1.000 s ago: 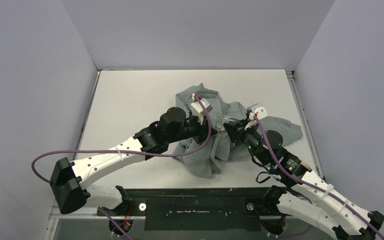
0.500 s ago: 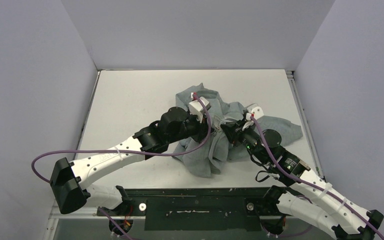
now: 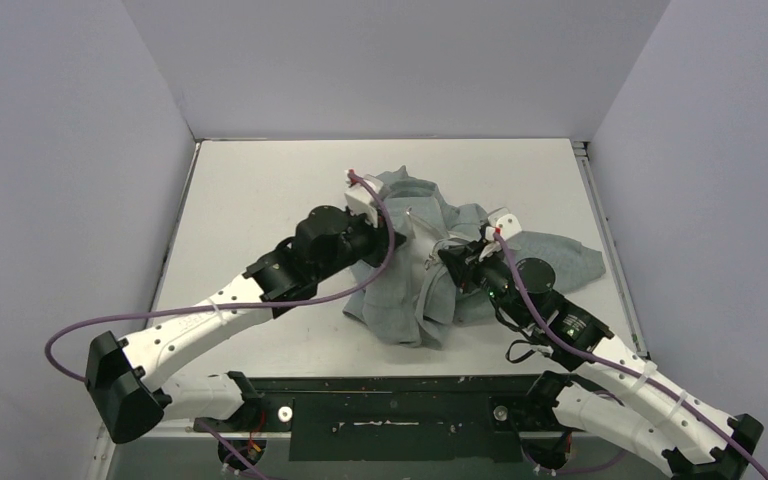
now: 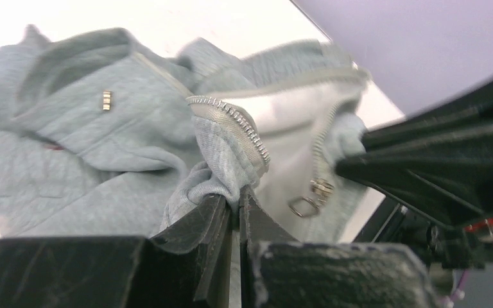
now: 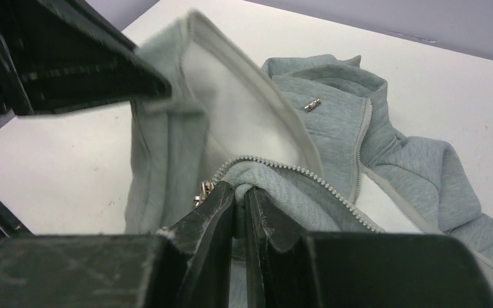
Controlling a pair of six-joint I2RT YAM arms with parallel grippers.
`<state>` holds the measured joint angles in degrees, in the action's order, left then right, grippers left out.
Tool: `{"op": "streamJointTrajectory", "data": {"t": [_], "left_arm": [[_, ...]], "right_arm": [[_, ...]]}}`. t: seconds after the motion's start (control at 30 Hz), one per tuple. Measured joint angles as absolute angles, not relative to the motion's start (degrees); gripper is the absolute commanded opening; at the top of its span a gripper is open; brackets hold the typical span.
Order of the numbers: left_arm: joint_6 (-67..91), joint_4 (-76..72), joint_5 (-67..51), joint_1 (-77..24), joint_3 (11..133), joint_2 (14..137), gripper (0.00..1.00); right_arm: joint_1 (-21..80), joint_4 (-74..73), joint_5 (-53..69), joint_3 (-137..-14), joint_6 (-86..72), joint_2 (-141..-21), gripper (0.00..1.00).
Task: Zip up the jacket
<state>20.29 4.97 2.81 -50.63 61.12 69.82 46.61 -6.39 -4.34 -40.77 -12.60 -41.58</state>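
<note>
Grey sweatshirt-fabric jacket (image 3: 405,318) lies bunched between your arms; only your left wrist view shows its metal ring pull (image 4: 303,205). Your left gripper (image 4: 237,200) and right gripper (image 5: 239,192) pinch its zipper edge (image 4: 247,131).

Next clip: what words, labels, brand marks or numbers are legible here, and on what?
None readable. The jacket shows no readable print or tag text; the small metal piece near its collar is too small to show any marking. Nothing else in view carries lettering.

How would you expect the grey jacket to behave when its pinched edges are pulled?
Probably floppy: the jacket drapes in folds from the left gripper and right gripper. Likely light, as small pinches hold it raised. The zipper edge may resist bending.
</note>
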Motion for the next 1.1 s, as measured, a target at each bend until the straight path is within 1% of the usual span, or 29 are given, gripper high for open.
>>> {"op": "streamJointTrajectory", "data": {"t": [0.17, 0.27, 0.33, 0.47, 0.53, 0.63, 0.73, 0.8, 0.9, 0.97, 1.0, 1.1], "left_arm": [[24.82, 1.83, 0.95, -39.42, 57.25, 66.02, 0.00], [25.67, 0.08, -3.05, -32.42, 57.45, 67.55, 0.00], [25.65, -0.08, -6.55, -28.23, 59.61, 70.54, 0.00], [24.77, -0.19, -12.73, -20.71, 71.16, 81.14, 0.00], [24.69, -0.14, -15.51, -17.65, 79.59, 86.54, 0.00], [24.95, -1.48, -18.65, -14.68, 90.41, 91.96, 0.00], [25.69, -4.60, -21.65, -12.69, 97.86, 94.15, 0.00], [26.41, -6.90, -23.24, -11.84, 100.57, 94.21, 0.00], [28.18, -12.56, -25.30, -10.87, 101.54, 93.03, 0.00], [29.95, -16.84, -26.24, -10.35, 97.71, 90.28, 0.00], [31.20, -19.07, -26.63, -10.22, 93.78, 87.96, 0.00], [33.82, -25.04, -27.55, -10.57, 76.49, 78.76, 0.00]], "right_arm": [[46.57, -4.45, -8.38, -40.21, -13.96, -44.49, 0.00], [44.91, -2.09, -11.33, -41.85, -13.41, -51.11, 0.00], [41.74, -0.93, -11.92, -46.13, -12.29, -57.87, 0.00], [30.94, 1.69, -7.03, -62.22, -11.38, -76.38, 0.00], [25.15, 1.58, -2.76, -75.20, -11.20, -86.00, 0.00], [20.75, 1.21, 2.20, -93.10, -10.61, -95.98, 0.00], [19.75, 1.10, 7.55, -107.96, -9.47, -101.23, 0.00], [20.25, 1.83, 11.16, -112.81, -9.04, -101.41, 0.00], [20.73, 5.61, 16.12, -111.83, -9.02, -97.38, 0.00], [21.34, 8.51, 18.87, -105.49, -9.19, -92.23, 0.00], [21.78, 9.30, 19.79, -102.13, -9.26, -89.84, 0.00], [24.38, 11.25, 20.43, -85.25, -9.63, -79.53, 0.00]]}}
